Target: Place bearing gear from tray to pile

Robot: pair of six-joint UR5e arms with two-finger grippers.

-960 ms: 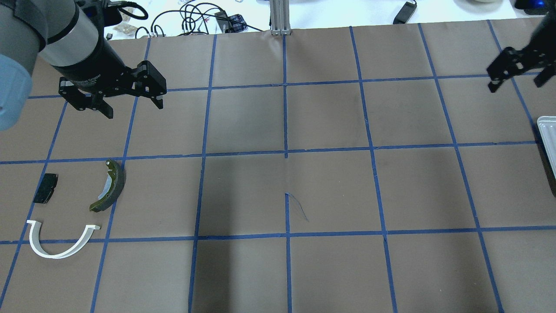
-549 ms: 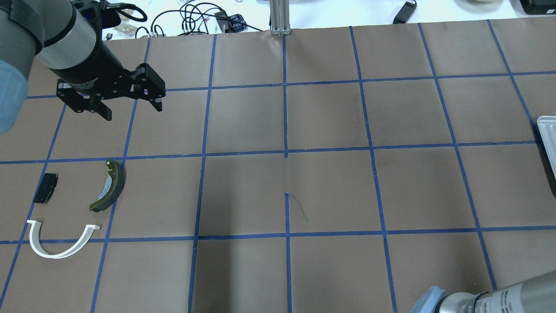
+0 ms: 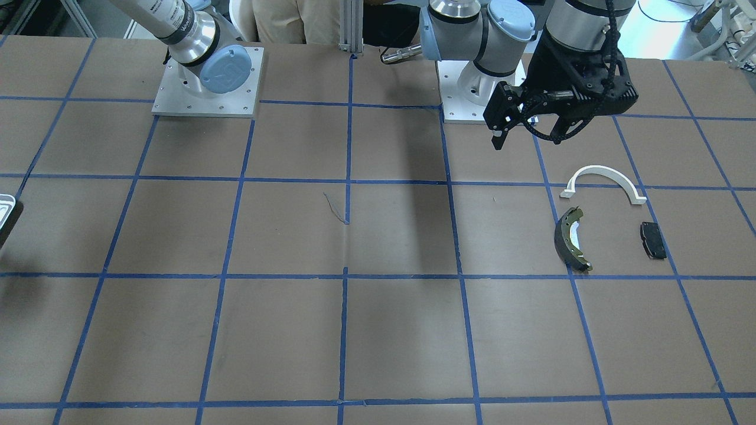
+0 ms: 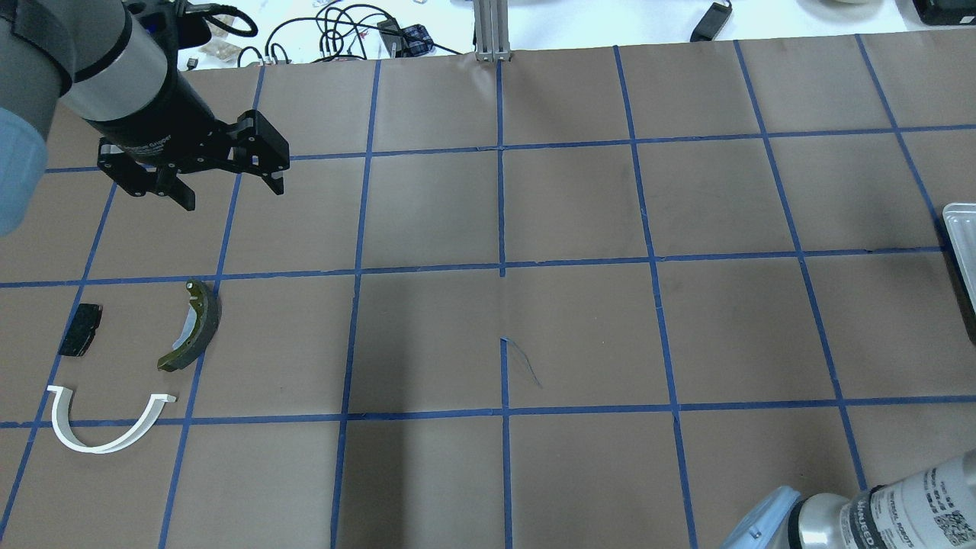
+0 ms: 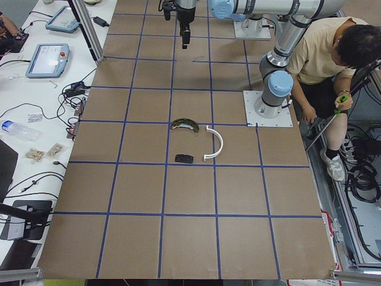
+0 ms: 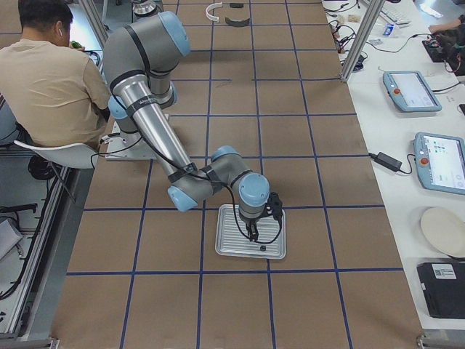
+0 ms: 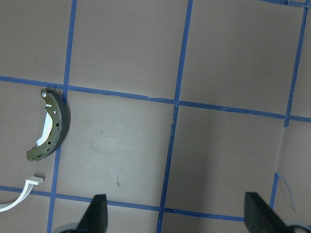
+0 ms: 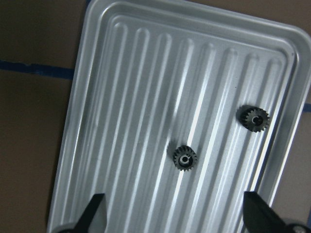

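Note:
Two small dark bearing gears (image 8: 185, 159) (image 8: 253, 118) lie on the ribbed silver tray (image 8: 121, 73), which stands at the table's right end (image 6: 231, 246) (image 4: 962, 229). My right gripper (image 8: 177, 216) hangs open just above the tray (image 6: 256, 218), holding nothing. The pile sits at the left: a white arch bracket (image 4: 107, 435), a dark brake shoe (image 4: 194, 328) and a black pad (image 4: 80, 329). Beyond the pile my left gripper (image 4: 232, 191) hovers open and empty, and its wrist view looks down on the brake shoe (image 7: 51, 128).
Brown paper with a blue tape grid covers the table (image 4: 503, 305). A person (image 6: 51, 80) sits beside the robot's base. Cables (image 4: 343, 30) and tablets (image 6: 410, 91) lie past the table's far edge. An aluminium post (image 4: 492, 27) stands at the far middle.
The right gripper has left the overhead view's upper right, and the right arm's forearm now shows at the bottom right corner. The left gripper has stayed in place.

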